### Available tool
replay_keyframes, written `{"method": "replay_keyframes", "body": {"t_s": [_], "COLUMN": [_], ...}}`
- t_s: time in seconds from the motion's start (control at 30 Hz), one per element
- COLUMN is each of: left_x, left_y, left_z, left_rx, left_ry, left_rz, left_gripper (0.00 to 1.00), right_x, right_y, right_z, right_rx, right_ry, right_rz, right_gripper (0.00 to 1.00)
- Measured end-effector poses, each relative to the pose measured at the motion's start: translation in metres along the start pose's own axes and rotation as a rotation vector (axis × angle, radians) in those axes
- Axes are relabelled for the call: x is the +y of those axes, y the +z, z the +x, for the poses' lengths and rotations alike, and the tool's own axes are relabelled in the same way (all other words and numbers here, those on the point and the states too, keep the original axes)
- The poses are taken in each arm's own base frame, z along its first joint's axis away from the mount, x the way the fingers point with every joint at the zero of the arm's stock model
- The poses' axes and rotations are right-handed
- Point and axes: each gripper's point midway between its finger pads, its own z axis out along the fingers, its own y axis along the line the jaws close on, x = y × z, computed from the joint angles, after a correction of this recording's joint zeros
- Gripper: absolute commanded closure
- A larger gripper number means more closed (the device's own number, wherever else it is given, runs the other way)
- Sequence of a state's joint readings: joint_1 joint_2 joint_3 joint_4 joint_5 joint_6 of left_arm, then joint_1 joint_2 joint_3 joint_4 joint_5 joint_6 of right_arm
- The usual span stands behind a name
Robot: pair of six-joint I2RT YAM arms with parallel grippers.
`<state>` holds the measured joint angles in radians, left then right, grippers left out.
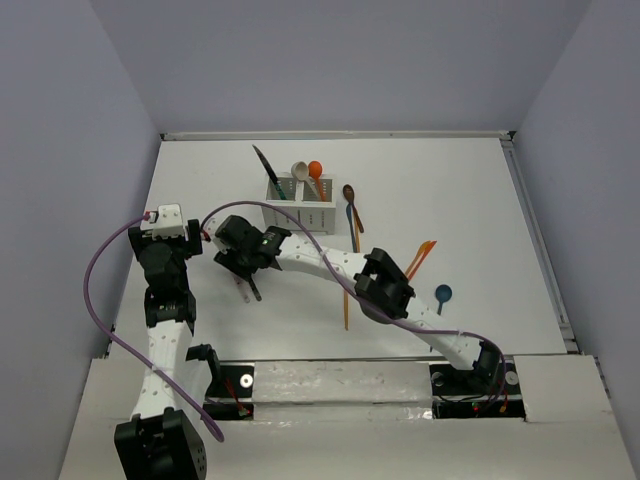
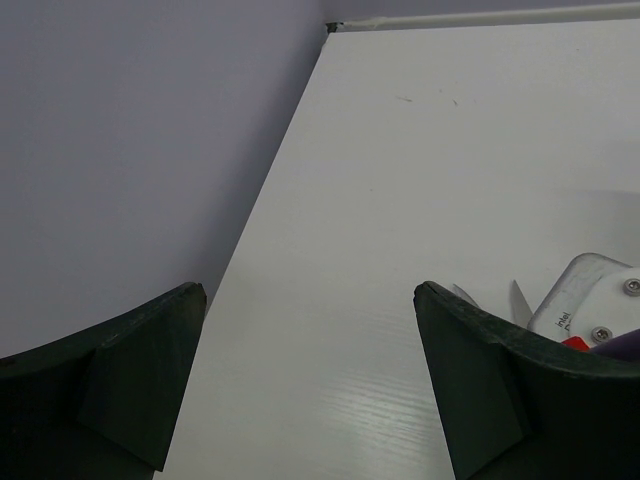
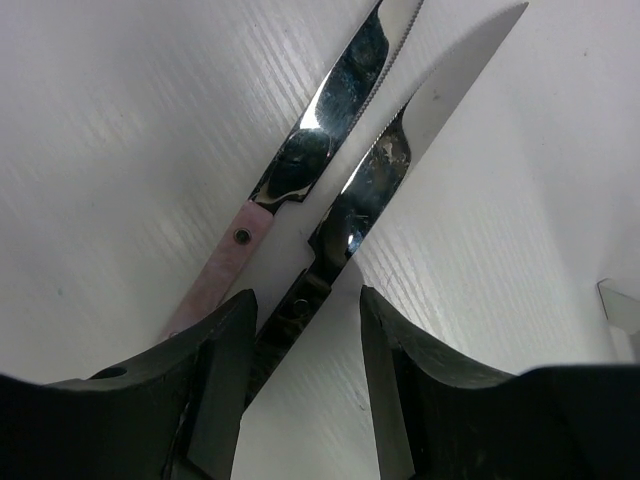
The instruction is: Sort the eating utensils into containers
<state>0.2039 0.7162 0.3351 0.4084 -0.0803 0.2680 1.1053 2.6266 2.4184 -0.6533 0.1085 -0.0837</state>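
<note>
Two knives lie side by side on the table, one with a pink handle (image 3: 215,275) and one with a black handle (image 3: 345,220). My right gripper (image 3: 307,300) is open and low over them. The black handle lies between its fingers, close against the left one. In the top view this gripper (image 1: 246,272) is left of centre, in front of the white caddy (image 1: 300,212). The caddy holds a black knife (image 1: 265,170), a white spoon (image 1: 298,172) and an orange spoon (image 1: 315,170). My left gripper (image 2: 310,290) is open and empty, near the table's left edge (image 1: 180,235).
Loose utensils lie right of the caddy: a brown spoon (image 1: 348,192), a dark blue one (image 1: 352,225), an orange fork (image 1: 420,258), a teal spoon (image 1: 442,294) and an orange handle (image 1: 347,305) partly under my right arm. A wall runs along the left edge (image 2: 120,150).
</note>
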Motion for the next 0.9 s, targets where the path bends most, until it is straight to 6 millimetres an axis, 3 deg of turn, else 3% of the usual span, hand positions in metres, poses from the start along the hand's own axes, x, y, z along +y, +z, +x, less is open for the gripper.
{"method": "replay_keyframes", "body": {"t_s": [0.1, 0.23, 0.37, 0.53, 0.73, 0.9], "left_x": [0.000, 0.000, 0.001, 0.001, 0.003, 0.003], "left_y": [0.000, 0.000, 0.001, 0.000, -0.002, -0.002], "left_z": [-0.001, -0.002, -0.003, -0.005, -0.010, -0.010], "left_rx": [-0.003, -0.009, -0.013, -0.019, -0.036, -0.038], "left_ry": [0.000, -0.001, -0.001, -0.001, -0.001, -0.001], "left_rz": [-0.001, -0.002, -0.003, -0.006, -0.010, -0.010], "left_gripper": [0.01, 0.01, 0.01, 0.01, 0.01, 0.01], "right_x": [0.000, -0.001, -0.001, -0.007, -0.011, -0.012], "right_y": [0.000, -0.002, -0.004, -0.018, -0.039, -0.063], "right_z": [0.002, 0.007, 0.014, 0.033, 0.056, 0.087], "right_rx": [0.009, 0.031, 0.055, 0.113, 0.188, 0.309], "right_ry": [-0.030, -0.068, -0.099, -0.115, -0.117, -0.126], "right_rz": [-0.007, -0.029, -0.035, -0.012, 0.004, -0.010], "right_gripper": [0.51, 0.71, 0.85, 0.92, 0.91, 0.68]}}
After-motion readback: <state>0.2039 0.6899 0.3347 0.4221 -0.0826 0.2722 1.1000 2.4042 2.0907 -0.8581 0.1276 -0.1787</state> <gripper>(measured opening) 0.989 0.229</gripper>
